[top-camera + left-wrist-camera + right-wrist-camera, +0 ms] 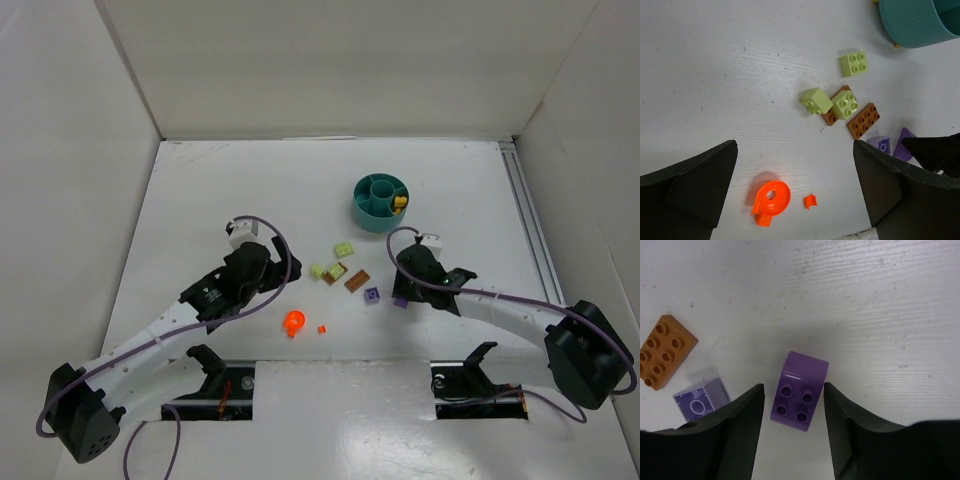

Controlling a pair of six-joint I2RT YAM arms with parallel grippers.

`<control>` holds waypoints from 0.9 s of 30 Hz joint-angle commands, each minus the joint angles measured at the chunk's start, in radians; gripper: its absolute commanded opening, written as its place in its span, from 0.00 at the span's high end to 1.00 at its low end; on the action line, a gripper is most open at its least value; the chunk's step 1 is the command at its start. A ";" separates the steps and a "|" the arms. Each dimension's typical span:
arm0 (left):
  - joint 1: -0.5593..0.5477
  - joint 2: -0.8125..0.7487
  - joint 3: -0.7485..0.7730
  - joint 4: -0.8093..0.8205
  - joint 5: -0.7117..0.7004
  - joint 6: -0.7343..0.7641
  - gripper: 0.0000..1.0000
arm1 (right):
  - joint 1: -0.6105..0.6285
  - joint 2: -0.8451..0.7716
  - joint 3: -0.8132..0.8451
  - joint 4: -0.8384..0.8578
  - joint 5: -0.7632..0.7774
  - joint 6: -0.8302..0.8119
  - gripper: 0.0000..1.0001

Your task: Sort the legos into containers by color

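Note:
The round teal tub (381,202) stands at the back right with a yellow brick (400,204) in one wedge. The loose legos lie in the middle: two pale yellow-green bricks (853,63) (816,100), a third (845,104) stacked on a brown one, a brown plate (863,120), a pale purple brick (701,401) and a purple brick (800,391). My right gripper (793,390) is open and straddles the purple brick, with a gap on each side. My left gripper (794,170) is open and empty above the roundish orange piece (771,197) and a tiny orange bit (810,201).
White walls close in the table on the left, back and right. A metal rail (525,215) runs along the right edge. The tub's rim shows in the left wrist view (917,22). The right arm's fingers reach in beside the purple bricks in the left wrist view (935,150).

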 commanded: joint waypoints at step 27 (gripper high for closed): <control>-0.002 -0.064 -0.061 0.126 0.036 0.044 0.00 | -0.067 -0.123 0.112 0.518 -0.085 -0.843 0.76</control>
